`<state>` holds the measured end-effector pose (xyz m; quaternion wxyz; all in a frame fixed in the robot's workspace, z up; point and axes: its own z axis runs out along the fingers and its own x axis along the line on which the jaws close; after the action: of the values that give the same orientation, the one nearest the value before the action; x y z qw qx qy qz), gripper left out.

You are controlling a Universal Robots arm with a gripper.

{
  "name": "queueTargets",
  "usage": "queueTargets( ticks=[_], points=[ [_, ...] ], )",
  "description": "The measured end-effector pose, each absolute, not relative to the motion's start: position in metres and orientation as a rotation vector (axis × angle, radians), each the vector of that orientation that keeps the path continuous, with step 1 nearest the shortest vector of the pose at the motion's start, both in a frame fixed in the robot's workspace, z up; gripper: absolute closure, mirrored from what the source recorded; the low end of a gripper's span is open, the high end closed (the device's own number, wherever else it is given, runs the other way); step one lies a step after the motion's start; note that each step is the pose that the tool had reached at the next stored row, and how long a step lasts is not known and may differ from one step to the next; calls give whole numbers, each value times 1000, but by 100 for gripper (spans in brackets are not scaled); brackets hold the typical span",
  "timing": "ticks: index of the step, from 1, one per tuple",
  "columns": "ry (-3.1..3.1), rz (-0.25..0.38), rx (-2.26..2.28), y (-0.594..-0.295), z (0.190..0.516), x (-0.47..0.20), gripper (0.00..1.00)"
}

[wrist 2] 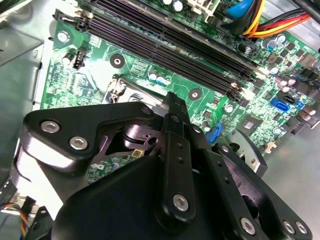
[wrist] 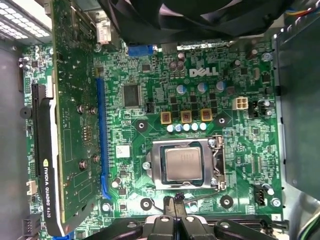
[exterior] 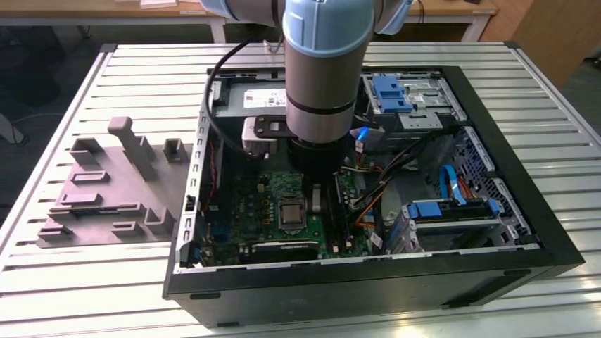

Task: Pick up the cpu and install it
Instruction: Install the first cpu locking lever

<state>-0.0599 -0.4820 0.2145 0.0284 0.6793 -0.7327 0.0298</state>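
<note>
Cpu (wrist: 183,164): in the first wrist view, lay flat and square inside the metal-framed socket (wrist: 186,165) at the motherboard's (wrist: 165,90) centre, apparently seated. Claw (wrist: 174,204), at six o'clock from the socket, had its fingertips pinched together on nothing, clear of the chip.

Second wrist view: claw's dark linkage sat low over the green board, fingers meeting at the socket's edge.

Exterior view: arm (exterior: 319,77) reached down into the open computer case (exterior: 376,282) on the slatted surface (exterior: 94,282); grey fixture (exterior: 103,204) at nine o'clock of the case.
</note>
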Motion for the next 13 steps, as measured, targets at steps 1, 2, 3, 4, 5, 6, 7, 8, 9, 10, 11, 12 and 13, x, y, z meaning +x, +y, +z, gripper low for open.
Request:
queueTargets(
  ticks=[1, 2, 3, 4, 5, 6, 7, 8, 9, 10, 11, 12, 13],
  points=[
    [-2261, 92, 2097, -483, 214, -60, 89],
    [-2260, 92, 2098, -483, 213, -60, 89],
    [-2259, 92, 2099, -484, 212, -60, 89],
    [-2258, 92, 2100, -484, 210, -60, 89],
    [-2256, 92, 2102, -485, 209, -60, 89],
    [-2254, 92, 2105, -485, 208, -60, 89],
    [-2251, 92, 2108, -485, 207, -60, 89],
    [-2246, 92, 2113, -486, 207, -60, 89],
    [-2242, 92, 2118, -487, 206, -60, 89],
    [-2239, 93, 2121, -488, 205, -60, 89],
    [-2238, 93, 2123, -489, 205, -60, 89],
    [-2236, 93, 2125, -489, 204, -60, 89],
    [-2235, 93, 2126, -489, 203, -60, 89]
  ],
)
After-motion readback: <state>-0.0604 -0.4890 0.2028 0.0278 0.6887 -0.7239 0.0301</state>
